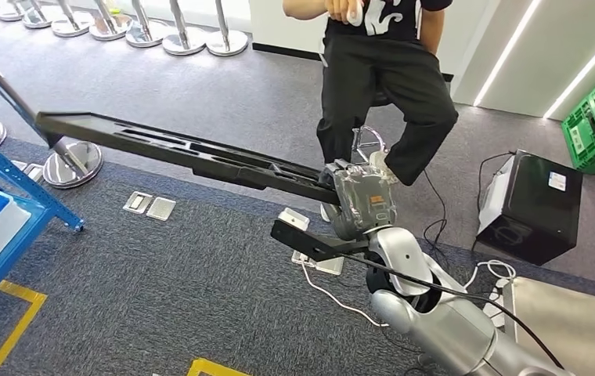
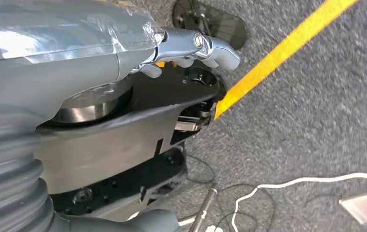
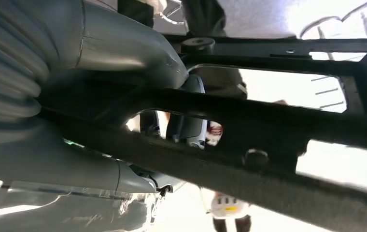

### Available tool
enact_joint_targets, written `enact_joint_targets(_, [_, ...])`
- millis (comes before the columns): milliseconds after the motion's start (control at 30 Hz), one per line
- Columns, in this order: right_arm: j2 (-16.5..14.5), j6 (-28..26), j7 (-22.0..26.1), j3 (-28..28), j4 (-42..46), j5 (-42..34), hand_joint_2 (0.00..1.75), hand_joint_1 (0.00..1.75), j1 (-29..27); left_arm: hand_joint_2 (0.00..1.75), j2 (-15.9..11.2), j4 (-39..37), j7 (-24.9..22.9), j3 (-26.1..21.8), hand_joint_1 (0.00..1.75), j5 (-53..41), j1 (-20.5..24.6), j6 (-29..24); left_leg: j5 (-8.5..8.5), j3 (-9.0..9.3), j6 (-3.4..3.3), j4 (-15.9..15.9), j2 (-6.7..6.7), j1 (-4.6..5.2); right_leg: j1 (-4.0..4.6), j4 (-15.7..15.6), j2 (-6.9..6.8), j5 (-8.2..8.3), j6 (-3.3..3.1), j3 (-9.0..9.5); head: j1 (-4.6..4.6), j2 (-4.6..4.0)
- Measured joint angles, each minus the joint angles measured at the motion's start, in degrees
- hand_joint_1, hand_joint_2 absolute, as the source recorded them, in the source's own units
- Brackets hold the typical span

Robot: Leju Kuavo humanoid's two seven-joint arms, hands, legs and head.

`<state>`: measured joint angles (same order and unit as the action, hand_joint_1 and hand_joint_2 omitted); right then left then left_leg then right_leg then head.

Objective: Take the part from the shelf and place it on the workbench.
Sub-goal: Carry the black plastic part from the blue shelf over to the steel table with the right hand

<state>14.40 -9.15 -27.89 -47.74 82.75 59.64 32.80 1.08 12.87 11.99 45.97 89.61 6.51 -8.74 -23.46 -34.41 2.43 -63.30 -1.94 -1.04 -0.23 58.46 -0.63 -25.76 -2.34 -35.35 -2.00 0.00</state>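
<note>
- Blue shelf [image 1: 12,188] at far left; its frame edge sits close to the free end of the part [image 1: 177,149].
- Part — a long black tray-like moulding — hangs in the air over the grey carpet [image 1: 161,290], tilted, the free end higher, held at one end only.
- Right hand [image 1: 361,196] grips the near end; in the right wrist view the fingers [image 3: 186,123] wrap a black bar of the part.
- Left hand [image 2: 191,46] hangs low over the carpet, fingers curled in, holding nothing.
- Person [image 1: 384,86] sits just past the held end.
- Judgement: carry phase. Long lever on one hand — turn slowly, keep the free end off the shelf frame, watch the floor cables [image 1: 333,298].
</note>
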Motion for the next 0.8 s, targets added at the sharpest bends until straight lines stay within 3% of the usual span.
enact_joint_targets(67, [-0.07, -0.16, 0.03, 0.00, -0.01, -0.02, 1.75, 1.75, -0.09, 1.75, -0.02, 0.00, -0.01, 0.00, 0.00, 0.10, -0.13, 0.10, -3.75, -3.38, 0.10, -7.67, 1.13, -0.02, 0.13, 0.05, 0.72, -0.02, -0.42, 0.00, 0.92, 0.00])
enact_joint_targets(100, [-0.10, -0.18, 0.03, 0.00, -0.01, -0.05, 1.75, 1.75, -0.21, 1.75, -0.03, 0.00, -0.02, 0.00, 0.00, 0.15, -0.22, 0.11, -4.83, -4.99, 0.12, -10.94, 1.36, -0.01, 0.23, 0.11, 1.14, -0.04, -0.47, 0.01, 1.29, 0.00])
enact_joint_targets(133, [-0.10, -0.19, 0.03, 0.00, -0.02, -0.08, 1.75, 1.75, -0.30, 1.75, -0.04, 0.00, -0.03, 0.00, 0.00, 0.19, -0.29, 0.12, -4.84, -5.87, 0.08, -12.51, 1.47, 0.00, 0.32, 0.19, 1.61, -0.07, -0.51, 0.01, 1.51, 0.00])
enact_joint_targets(167, [-0.11, -0.20, 0.02, 0.00, -0.02, -0.10, 1.75, 1.75, -0.36, 1.75, -0.06, 0.00, -0.04, 0.00, 0.00, 0.21, -0.33, 0.12, -3.68, -5.72, -0.04, -11.79, 1.52, 0.00, 0.39, 0.29, 2.11, -0.10, -0.53, 0.03, 1.72, 0.00])
enact_joint_targets(233, [-0.12, -0.24, 0.02, 0.00, -0.02, -0.12, 1.75, 1.75, -0.38, 1.75, -0.12, 0.00, -0.05, 0.00, 0.00, 0.22, -0.37, 0.13, 0.62, -3.02, -0.54, -4.97, 2.28, 0.00, 0.44, 0.49, 3.14, -0.19, -0.46, 0.08, 2.15, 0.00])
enact_joint_targets(300, [-0.13, -0.29, 0.02, 0.00, -0.02, -0.10, 1.75, 1.75, -0.36, 1.75, -0.23, -0.01, -0.05, 0.00, 0.00, 0.22, -0.43, 0.13, 3.31, -0.51, -1.00, 1.51, 3.69, -0.04, 0.58, 0.85, 4.02, -0.28, -0.17, -0.15, 2.39, 0.00])
enact_joint_targets(333, [-0.14, -0.31, 0.01, 0.00, -0.02, -0.10, 1.75, 1.75, -0.38, 1.75, -0.27, -0.02, -0.05, 0.00, 0.00, 0.23, -0.44, 0.14, 3.57, -0.08, -1.13, 2.90, 4.14, 0.02, 0.53, 0.95, 4.35, -0.27, 0.07, -0.35, 2.36, 0.00])
enact_joint_targets(400, [-0.14, -0.35, -0.03, 0.01, -0.02, -0.12, 1.75, 1.75, -0.44, 1.75, -0.29, -0.02, -0.05, 0.00, 0.00, 0.23, -0.45, 0.18, 3.57, 0.06, -1.34, 3.47, 3.79, 0.10, 0.38, 0.94, 4.96, -0.14, 0.72, -0.62, 2.24, 0.00])
enact_joint_targets(467, [-0.11, -0.37, -0.04, 0.05, -0.02, -0.12, 1.75, 1.75, -0.46, 1.75, -0.32, -0.01, -0.05, -0.01, 0.00, 0.22, -0.43, 0.23, 3.91, 0.33, -1.88, 4.04, 3.09, -0.12, 0.37, 2.03, 4.25, -0.96, 1.38, -1.09, 1.99, 0.00])
enact_joint_targets(500, [-0.10, -0.38, -0.03, 0.08, -0.02, -0.11, 1.75, 1.75, -0.40, 1.75, -0.34, 0.00, -0.05, -0.01, 0.00, 0.22, -0.42, 0.26, 4.07, 0.45, -2.16, 4.32, 2.69, -0.27, 0.37, 3.95, 3.43, -2.14, 1.69, -1.95, 1.63, 0.00])
enact_joint_targets(567, [-0.10, -0.40, -0.02, 0.09, -0.02, -0.10, 1.75, 1.75, -0.40, 1.75, -0.37, 0.00, -0.05, -0.01, 0.00, 0.23, -0.45, 0.32, 4.14, 0.51, -2.42, 4.45, 1.99, -0.25, 0.05, 10.72, 1.78, -5.50, 2.23, -5.15, 0.84, 0.00])
enact_joint_targets(633, [-0.10, -0.40, -0.02, 0.09, -0.03, -0.13, 1.75, 1.75, -0.57, 1.75, -0.37, 0.00, -0.05, 0.00, 0.00, 0.23, -0.50, 0.38, 4.08, 0.51, -2.40, 4.41, 1.27, -0.23, -0.40, 16.10, 1.23, -6.99, 2.68, -7.83, 0.38, 0.00])
enact_joint_targets(667, [-0.08, -0.41, -0.02, 0.09, -0.04, -0.13, 1.75, 1.75, -0.61, 1.75, -0.37, 0.00, -0.05, 0.00, 0.00, 0.23, -0.50, 0.40, 4.01, 0.54, -2.34, 4.38, 0.92, -0.26, -0.60, 15.97, 1.06, -6.22, 2.86, -7.81, 0.15, 0.00])
enact_joint_targets(700, [-0.06, -0.41, -0.02, 0.10, -0.04, -0.09, 1.75, 1.75, -0.62, 1.75, -0.37, 0.00, -0.05, 0.00, 0.00, 0.24, -0.49, 0.40, 3.90, 0.61, -2.20, 4.32, 0.63, -0.30, -0.78, 13.61, 0.79, -4.56, 2.96, -6.67, -0.11, 0.00])
enact_joint_targets(733, [-0.04, -0.42, 0.02, 0.10, -0.04, -0.04, 1.75, 1.75, -0.59, 1.75, -0.36, 0.00, -0.05, 0.00, 0.00, 0.25, -0.47, 0.39, 3.75, 0.70, -1.99, 4.24, 0.36, -0.35, -0.89, 9.76, 0.29, -2.54, 3.00, -4.76, -0.38, 0.00])
enact_joint_targets(800, [-0.08, -0.48, 0.16, 0.11, -0.04, 0.10, 1.75, 1.75, -0.49, 1.75, -0.37, 0.00, -0.05, -0.01, 0.00, 0.26, -0.44, 0.38, 3.43, 0.79, -1.40, 4.02, -0.13, -0.20, -0.65, 3.13, -0.86, -0.33, 2.75, -1.54, -0.89, 0.00])
